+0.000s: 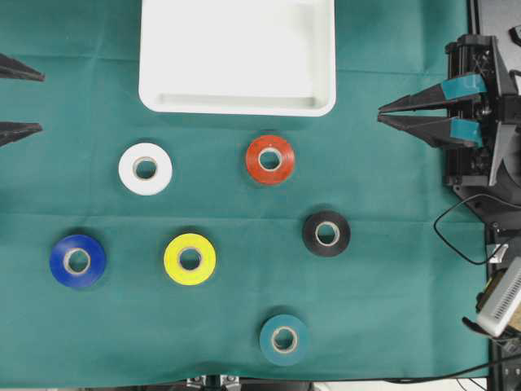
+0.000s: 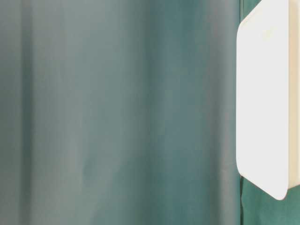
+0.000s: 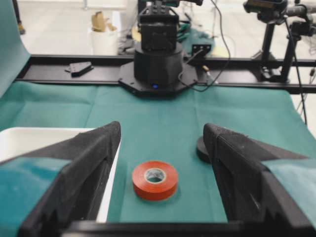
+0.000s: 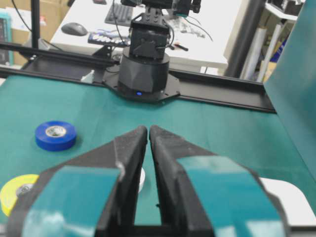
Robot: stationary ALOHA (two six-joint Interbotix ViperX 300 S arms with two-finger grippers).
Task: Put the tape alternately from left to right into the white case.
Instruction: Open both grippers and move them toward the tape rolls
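Six glossy tape rolls with pale cardboard cores lie flat on the green cloth (image 1: 391,244), all outside the white case (image 1: 236,104): white roll (image 1: 145,169), red roll (image 1: 269,159), black roll (image 1: 326,234), blue roll (image 1: 77,261), yellow roll (image 1: 190,259), teal roll (image 1: 284,339). The case is a smooth, round-cornered tray, seemingly bare inside. Left gripper (image 1: 32,102) is spread, holding nothing; right gripper (image 1: 383,114) is partly open, holding nothing. The table-level view is mostly blurred cloth.

Green cloth (image 1: 391,269) over table; white desk (image 4: 217,29) behind.

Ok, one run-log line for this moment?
tray: no rolls inside | six rolls on cloth | left gripper: open, holding nothing | right gripper: partly open, holding nothing
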